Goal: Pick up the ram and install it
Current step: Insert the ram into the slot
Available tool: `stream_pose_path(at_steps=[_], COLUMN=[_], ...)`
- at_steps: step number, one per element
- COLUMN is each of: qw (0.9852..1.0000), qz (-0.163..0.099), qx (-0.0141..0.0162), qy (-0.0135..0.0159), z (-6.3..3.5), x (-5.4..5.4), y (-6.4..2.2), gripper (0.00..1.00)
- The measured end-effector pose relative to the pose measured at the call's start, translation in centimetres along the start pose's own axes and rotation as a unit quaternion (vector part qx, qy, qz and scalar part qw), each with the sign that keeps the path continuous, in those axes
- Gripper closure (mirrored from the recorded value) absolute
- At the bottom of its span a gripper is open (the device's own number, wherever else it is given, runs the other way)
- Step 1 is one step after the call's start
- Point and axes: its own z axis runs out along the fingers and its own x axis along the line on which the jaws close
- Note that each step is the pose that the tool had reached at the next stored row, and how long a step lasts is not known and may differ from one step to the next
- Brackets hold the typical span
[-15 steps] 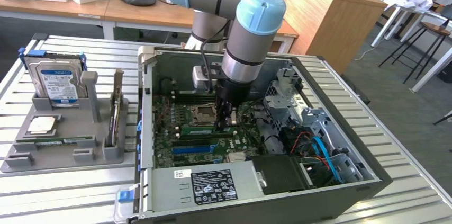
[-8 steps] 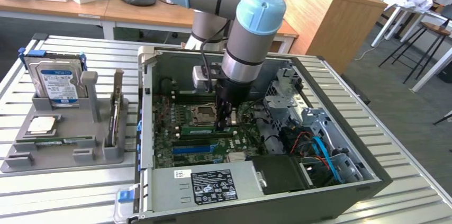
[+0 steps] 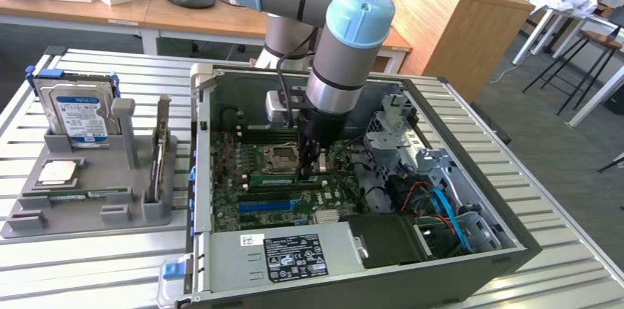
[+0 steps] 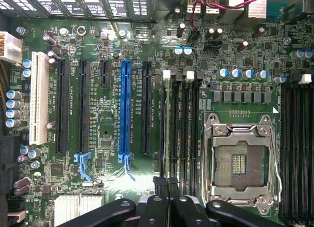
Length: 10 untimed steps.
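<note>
Big open computer case on the slatted table, and the arm is reaching straight down into it. The gripper sits low over the motherboard.

There's the ram: a thin, narrow green stick standing on its long edge. It runs out sideways from the fingers toward the exterior view's left, just above the board. A shorter part continues past the fingertips to the right.

Its chips and sticker are too small to make out here. The fingers cover part of the stick, so I can't tell whether the lower edge is in a socket or just above one. From the wrist, the stick is edge-on and blends into the dark memory slots running away from the fingers.

The gripper has its two black fingers drawn almost together, only a sliver between them, pinching the ram's top edge. The CPU socket lies just to one side of the fingers, and the blue slot lies farther off on the other.
</note>
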Motion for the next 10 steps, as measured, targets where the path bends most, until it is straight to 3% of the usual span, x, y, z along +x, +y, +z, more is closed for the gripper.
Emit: stream_pose_path(at_steps=[10], qw=[1.0000], qz=[0.000], qx=[0.0001], qy=[0.0000], z=[0.25], x=[0.01], y=[0.00], gripper=[0.88])
